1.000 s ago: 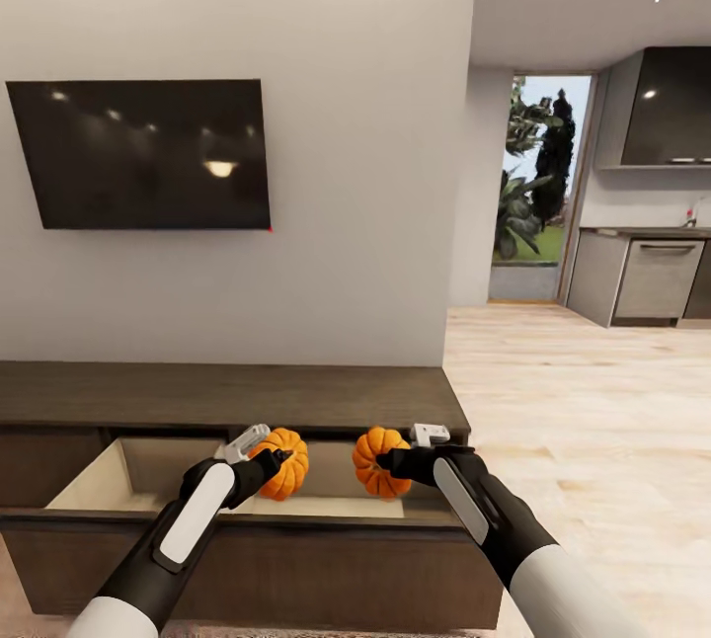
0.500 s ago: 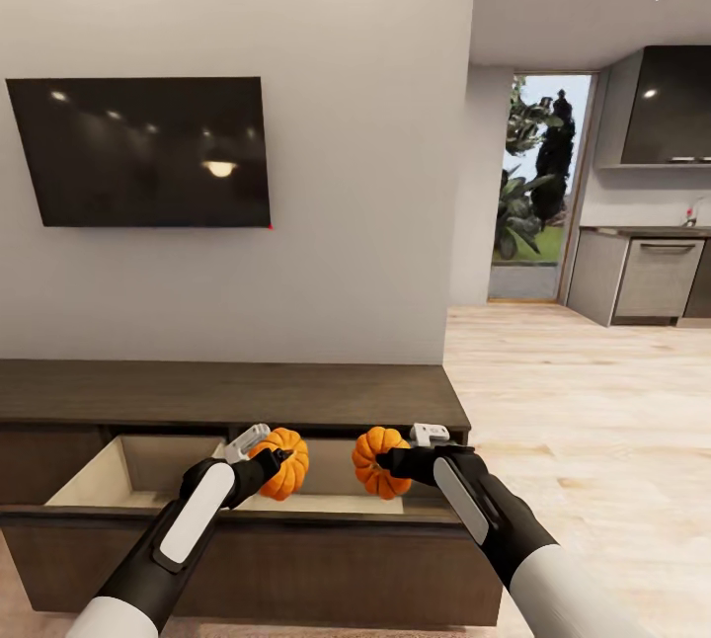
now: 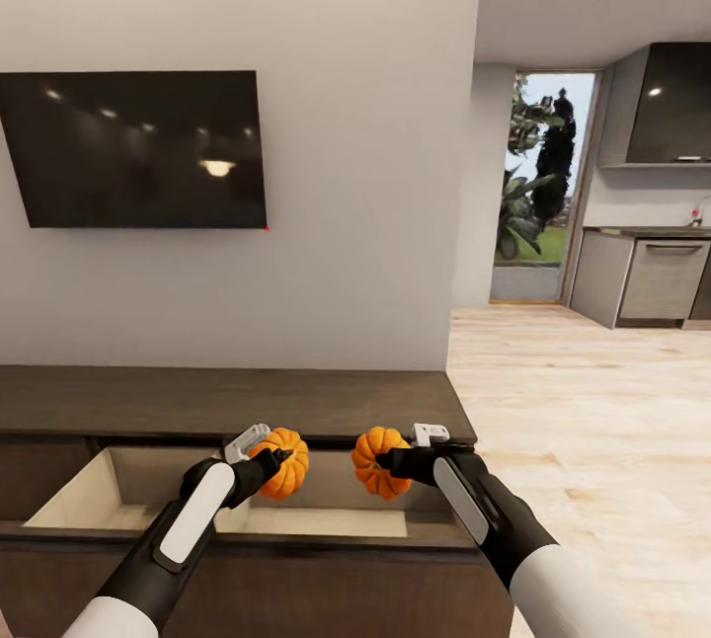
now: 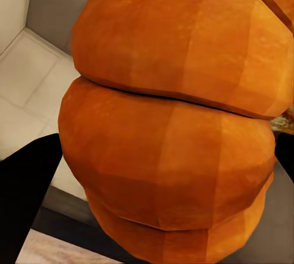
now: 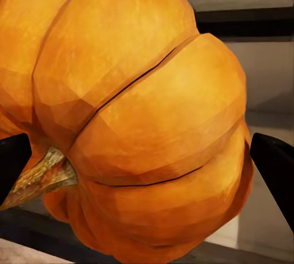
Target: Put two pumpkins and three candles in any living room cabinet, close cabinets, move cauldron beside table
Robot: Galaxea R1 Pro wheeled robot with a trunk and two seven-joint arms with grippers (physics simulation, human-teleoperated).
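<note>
Living-room wall and dark TV (image 3: 138,149) fill the background, with the long low cabinet (image 3: 227,401) running underneath and its drawer (image 3: 326,519) pulled open, pale insides showing.

Both arms are loaded. Left gripper (image 3: 259,460) is clenched on the left pumpkin (image 3: 282,462); in its wrist view the orange ribs (image 4: 171,123) bulge out between two dark fingers. Right gripper (image 3: 400,460) is clamped on the right pumpkin (image 3: 378,461), fingers on either flank (image 5: 147,117) and the stem poking sideways.

What matters is what lies under the jaws. Each pumpkin hangs above the open drawer, past its front rail, with the pale floor beneath. The two pumpkins sit near each other but apart, at about the same height. Neither arm looks nearer the drop, and a straight lowering and release should serve for both. Watch that they don't knock together or roll on landing.
</note>
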